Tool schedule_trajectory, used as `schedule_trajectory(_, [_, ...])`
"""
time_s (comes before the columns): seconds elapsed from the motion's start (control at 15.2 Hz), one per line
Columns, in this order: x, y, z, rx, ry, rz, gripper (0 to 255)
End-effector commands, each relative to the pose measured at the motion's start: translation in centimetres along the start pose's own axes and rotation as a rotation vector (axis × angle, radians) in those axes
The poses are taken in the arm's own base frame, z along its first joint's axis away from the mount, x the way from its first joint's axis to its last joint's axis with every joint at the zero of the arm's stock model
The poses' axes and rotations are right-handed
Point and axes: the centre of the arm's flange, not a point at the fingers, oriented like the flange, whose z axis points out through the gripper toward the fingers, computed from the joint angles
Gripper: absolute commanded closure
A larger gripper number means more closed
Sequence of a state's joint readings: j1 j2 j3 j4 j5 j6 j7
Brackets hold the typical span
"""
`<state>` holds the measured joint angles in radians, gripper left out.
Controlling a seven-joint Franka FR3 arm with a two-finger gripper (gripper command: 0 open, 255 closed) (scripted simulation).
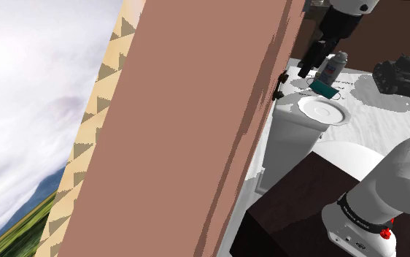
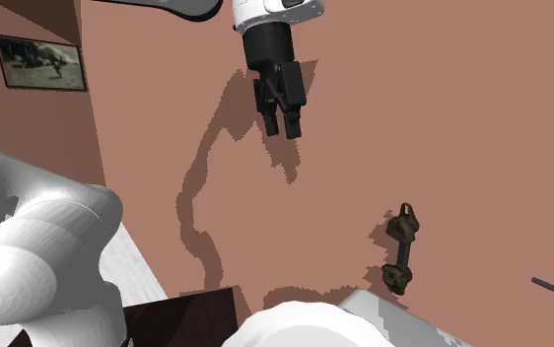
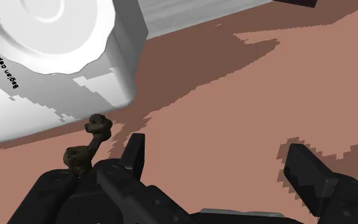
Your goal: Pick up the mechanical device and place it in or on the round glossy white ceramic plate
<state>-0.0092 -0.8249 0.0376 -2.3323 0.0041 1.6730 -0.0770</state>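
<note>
The mechanical device (image 1: 408, 76), a dark grey lumpy machine, rests on the white table at the shoulder view's far right. The round white plate (image 1: 324, 111) (image 2: 290, 327) (image 3: 50, 25) lies on top of a white block (image 1: 291, 150). My black gripper (image 1: 313, 66) (image 2: 283, 126) (image 3: 213, 145) hangs open and empty beside the brown wall, above the plate and well to the left of the device in the shoulder view. Nothing is between its fingers (image 3: 133, 153).
A large brown wall panel (image 1: 189, 124) stands close beside the gripper, with a small dark brown fitting (image 2: 401, 248) (image 3: 87, 149) fixed on it near the plate. A grey spray can (image 1: 333, 69) and a teal object (image 1: 322, 89) stand behind the plate. The dark stand (image 1: 298, 212) is at lower right.
</note>
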Motion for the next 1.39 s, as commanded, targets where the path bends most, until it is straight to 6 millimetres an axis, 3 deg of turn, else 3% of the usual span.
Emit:
schedule_trajectory(0.0, [0.0, 0.0, 0.0, 0.0, 0.0, 0.0, 0])
schedule_trajectory(0.92, [13.7, 12.4, 9.4, 0.014, -0.247, -0.276, 0])
schedule_trajectory(0.99, [7.7, 10.7, 4.4, 0.062, -0.315, -0.249, 0])
schedule_trajectory(1.06, [7.7, 10.7, 4.4, 0.062, -0.315, -0.249, 0])
schedule_trajectory(1.32, [6.9, 14.5, 8.7, 0.144, -0.196, -0.234, 0])
